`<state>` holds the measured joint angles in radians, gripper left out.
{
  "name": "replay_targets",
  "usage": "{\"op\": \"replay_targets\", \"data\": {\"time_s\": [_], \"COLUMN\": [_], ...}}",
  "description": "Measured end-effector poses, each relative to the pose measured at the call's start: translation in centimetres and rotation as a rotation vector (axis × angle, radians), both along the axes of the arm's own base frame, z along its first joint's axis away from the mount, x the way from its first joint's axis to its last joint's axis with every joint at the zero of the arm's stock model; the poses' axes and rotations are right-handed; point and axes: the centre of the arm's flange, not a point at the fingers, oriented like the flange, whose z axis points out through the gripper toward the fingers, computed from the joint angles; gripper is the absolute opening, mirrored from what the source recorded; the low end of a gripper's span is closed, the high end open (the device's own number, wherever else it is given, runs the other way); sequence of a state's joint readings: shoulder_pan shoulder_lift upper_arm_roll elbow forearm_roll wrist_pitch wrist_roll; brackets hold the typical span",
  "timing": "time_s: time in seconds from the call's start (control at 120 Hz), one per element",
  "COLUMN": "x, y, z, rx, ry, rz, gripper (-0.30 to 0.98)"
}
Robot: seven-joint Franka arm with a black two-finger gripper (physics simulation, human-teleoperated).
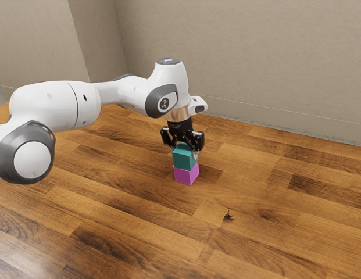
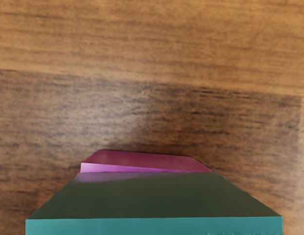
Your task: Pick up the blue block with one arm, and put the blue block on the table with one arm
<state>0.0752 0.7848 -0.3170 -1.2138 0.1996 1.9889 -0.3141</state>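
In the exterior view my gripper (image 1: 183, 147) points straight down, shut on the blue block (image 1: 184, 158), which looks teal. One finger shows against the block's side toward the exterior view's right; the other finger is mostly hidden. Directly beneath is a magenta block (image 1: 186, 175) on the wooden table. No gap can be made out between the two blocks. The wrist view has the blue block (image 2: 154, 226) large at the lower edge, with a strip of the magenta block (image 2: 147, 160) showing past it, turned slightly relative to the blue one.
The wooden table (image 1: 273, 226) stretches around the two blocks. A small dark mark (image 1: 228, 216) lies on the wood nearer the exterior camera. A beige wall (image 1: 256, 64) stands behind the table.
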Motion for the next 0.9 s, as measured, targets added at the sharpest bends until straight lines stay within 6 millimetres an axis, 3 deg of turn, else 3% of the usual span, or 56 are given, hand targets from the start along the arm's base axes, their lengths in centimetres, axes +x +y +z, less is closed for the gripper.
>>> {"op": "replay_targets", "data": {"time_s": [0.267, 0.433, 0.483, 0.625, 0.675, 0.733, 0.9], "x": [0.0, 0.3, -0.1, -3.6, -4.9, -5.6, -5.1], "y": [-0.1, -1.3, -3.2, -13.8, -16.4, -17.9, -18.0], "z": [0.3, 3.1, 3.9, 4.9, 5.0, 4.6, -2.9], "rx": [0.014, 0.015, 0.006, -0.017, -0.013, -0.003, -0.014], "ry": [-0.003, -0.020, -0.025, -0.028, -0.031, -0.030, 0.027], "rz": [-0.004, -0.018, -0.048, -0.217, -0.255, -0.269, -0.227], "gripper": [0.38, 0.38, 0.39, 0.39, 0.38, 0.38, 0.39]}}
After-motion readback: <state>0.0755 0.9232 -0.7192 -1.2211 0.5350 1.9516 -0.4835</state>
